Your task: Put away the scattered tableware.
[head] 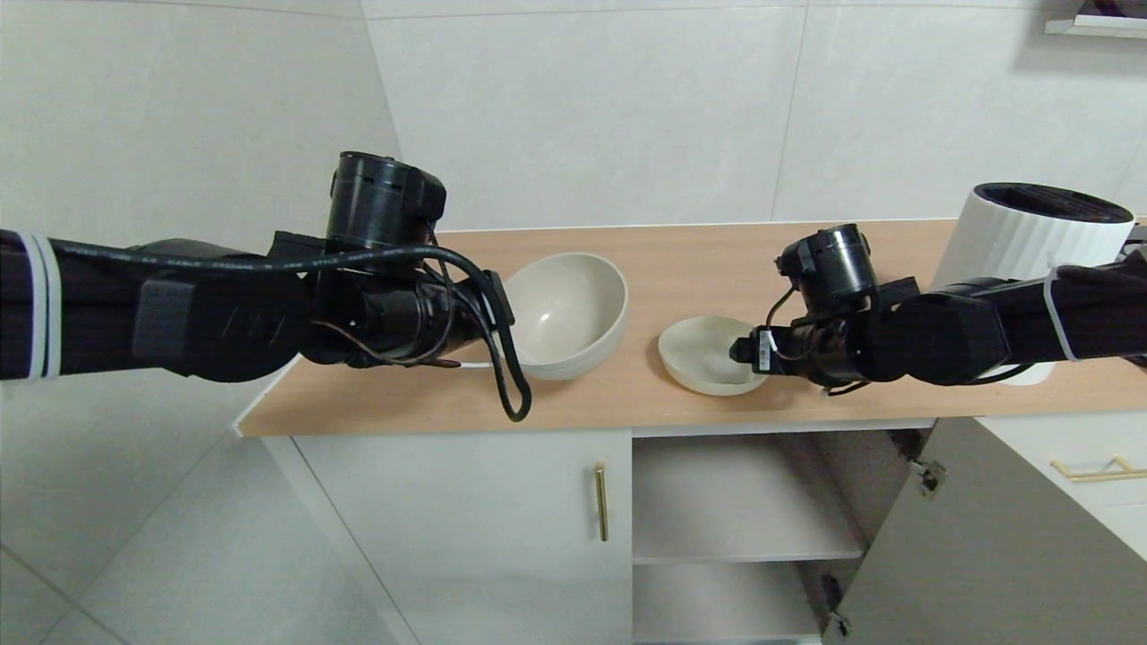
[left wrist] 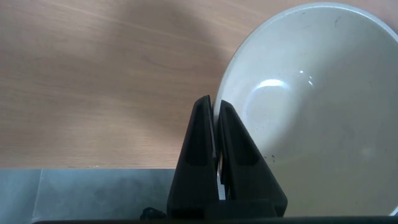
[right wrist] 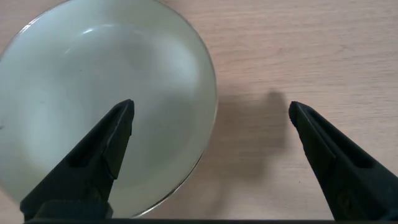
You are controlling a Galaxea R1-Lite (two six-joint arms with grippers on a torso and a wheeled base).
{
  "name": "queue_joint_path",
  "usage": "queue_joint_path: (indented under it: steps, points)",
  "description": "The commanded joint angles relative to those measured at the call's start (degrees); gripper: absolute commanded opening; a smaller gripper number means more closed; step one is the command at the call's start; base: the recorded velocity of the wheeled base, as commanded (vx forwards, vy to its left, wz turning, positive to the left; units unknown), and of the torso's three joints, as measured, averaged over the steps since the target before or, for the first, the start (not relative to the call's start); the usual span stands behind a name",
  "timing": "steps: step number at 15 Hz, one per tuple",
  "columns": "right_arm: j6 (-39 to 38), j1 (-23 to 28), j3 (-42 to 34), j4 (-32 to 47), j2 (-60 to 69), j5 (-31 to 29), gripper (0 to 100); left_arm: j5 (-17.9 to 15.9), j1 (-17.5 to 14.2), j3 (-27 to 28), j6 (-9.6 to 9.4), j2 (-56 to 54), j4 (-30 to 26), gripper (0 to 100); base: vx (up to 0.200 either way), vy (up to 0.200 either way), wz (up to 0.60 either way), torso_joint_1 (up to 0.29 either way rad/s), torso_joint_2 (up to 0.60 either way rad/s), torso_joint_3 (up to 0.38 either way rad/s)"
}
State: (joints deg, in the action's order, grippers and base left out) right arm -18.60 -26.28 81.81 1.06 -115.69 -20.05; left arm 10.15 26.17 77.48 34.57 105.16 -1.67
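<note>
Two items | left end effector [left wrist: 215, 109] pinches large bowl [left wrist: 311, 93] rim | right end effector [right wrist: 210, 107] spread astride small dish [right wrist: 93, 93] rim

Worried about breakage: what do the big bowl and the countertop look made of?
Big bowl: probably glazed ceramic, though melamine is possible; off-white, glossy, with a sharp light reflection inside. Countertop: wood or wood-look laminate; pale grain lines, matte.

Noted off-white, unpatterned bowl [head: 569, 309] and plate [head: 708, 354]; light wood-grain counter [head: 699, 260]; black left gripper [left wrist: 214, 106] and right gripper [right wrist: 211, 106]; white cabinet [head: 466, 528], gold handle [head: 601, 502]; white ribbed canister [head: 1021, 251].
</note>
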Motion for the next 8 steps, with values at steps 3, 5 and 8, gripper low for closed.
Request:
queue_joint_path:
  steps: [3, 5, 8]
  points:
    - [-0.21, 0.09, 0.37, -0.01, -0.33, 0.19, 0, 0.04, 0.02, 0.04, -0.03, 0.05, 0.0, 0, 0.0, 0.0, 0.0, 0.0, 0.0, 0.0]
    - [-0.21, 0.09, 0.37, -0.01, -0.33, 0.19, 0, 0.04, 0.02, 0.04, 0.06, -0.04, -0.09, 0, 0.0, 0.0, 0.0, 0.0, 0.0, 0.0]
    - [-0.29, 0.09, 0.37, -0.01, -0.24, 0.19, 0, 0.04, 0.02, 0.04, -0.03, -0.13, -0.09, 0, 0.0, 0.0, 0.0, 0.0, 0.0, 0.0]
